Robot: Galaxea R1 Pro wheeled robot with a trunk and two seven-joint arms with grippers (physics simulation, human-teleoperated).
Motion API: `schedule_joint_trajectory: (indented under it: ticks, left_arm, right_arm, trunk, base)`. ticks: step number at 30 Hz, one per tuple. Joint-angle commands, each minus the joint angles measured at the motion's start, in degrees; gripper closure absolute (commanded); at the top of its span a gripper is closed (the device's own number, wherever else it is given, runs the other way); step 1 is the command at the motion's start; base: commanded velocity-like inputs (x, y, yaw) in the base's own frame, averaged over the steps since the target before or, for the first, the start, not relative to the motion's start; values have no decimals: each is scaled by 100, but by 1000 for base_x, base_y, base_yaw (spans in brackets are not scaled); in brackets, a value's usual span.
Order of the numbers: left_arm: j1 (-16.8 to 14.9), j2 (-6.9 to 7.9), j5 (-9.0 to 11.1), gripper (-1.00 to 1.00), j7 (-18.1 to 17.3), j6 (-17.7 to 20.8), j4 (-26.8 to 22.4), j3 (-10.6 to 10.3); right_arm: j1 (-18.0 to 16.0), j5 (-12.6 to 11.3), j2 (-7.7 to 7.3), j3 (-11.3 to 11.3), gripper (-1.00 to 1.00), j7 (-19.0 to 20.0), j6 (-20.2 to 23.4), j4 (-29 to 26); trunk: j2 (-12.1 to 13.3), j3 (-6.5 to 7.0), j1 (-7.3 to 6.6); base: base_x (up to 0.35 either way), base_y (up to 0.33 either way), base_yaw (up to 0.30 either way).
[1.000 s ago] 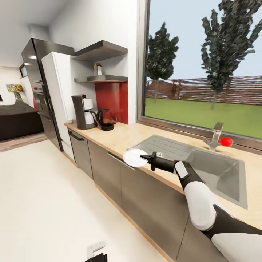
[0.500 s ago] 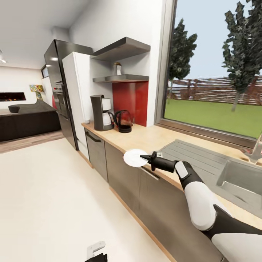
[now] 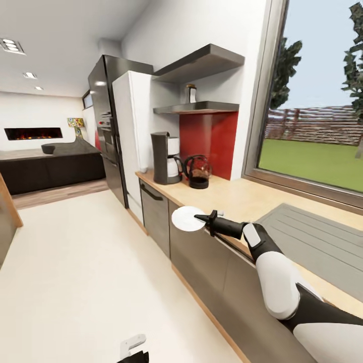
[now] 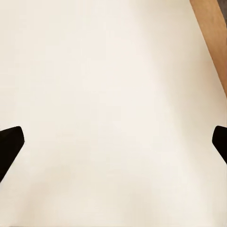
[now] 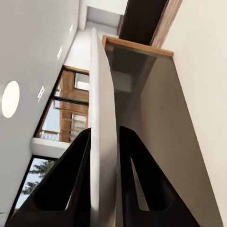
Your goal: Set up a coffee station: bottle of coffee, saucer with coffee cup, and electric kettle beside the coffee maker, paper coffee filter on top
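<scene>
Right gripper (image 3: 197, 219): clamped on the rim of the saucer (image 3: 187, 219), held out in front of the dark cabinet fronts, just off the tabletop's front edge; in the right wrist view the two black fingers (image 5: 71, 182) pinch the white plate (image 5: 102, 142) edge-on.
Left gripper (image 4: 113, 144): fingers spread wide apart, nothing between them, over pale floor (image 4: 104, 94).
Tabletop (image 3: 237, 199): light wood worktop running along the window wall.
Coffee maker (image 3: 165, 158): stands at the far end of the tabletop, beside the white fridge (image 3: 130, 141).
Electric kettle (image 3: 197, 171): just beside the coffee maker, against the red backsplash.
Kitchen shelf (image 3: 199, 107): above the backsplash; a small item on it, probably the bottle of coffee (image 3: 190, 94), too small to confirm.
</scene>
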Motion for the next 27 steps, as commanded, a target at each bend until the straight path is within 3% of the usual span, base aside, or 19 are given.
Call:
schedule_joint_trajectory:
  ticks: [1,9,27]
  left_arm:
    - [-3,1,33,-100,33,-10,-10,-48]
    - [-3,1,33,-100,33,-11,-10,-48]
    - [-3,-2,24,-100,33,-10,-11,-57]
  right_arm:
    - [-6,5,-27,-36,100,10,37,0]
    - [-6,8,-147,-34,100,2,37,10]
    - [20,8,-152,-29,100,9,37,25]
  trunk:
    - [-3,-7,3]
    - [-3,-11,3]
    - [-3,-18,3]
  base:
    - [280,206,31]
    - [279,206,-64]
    - [279,206,-91]
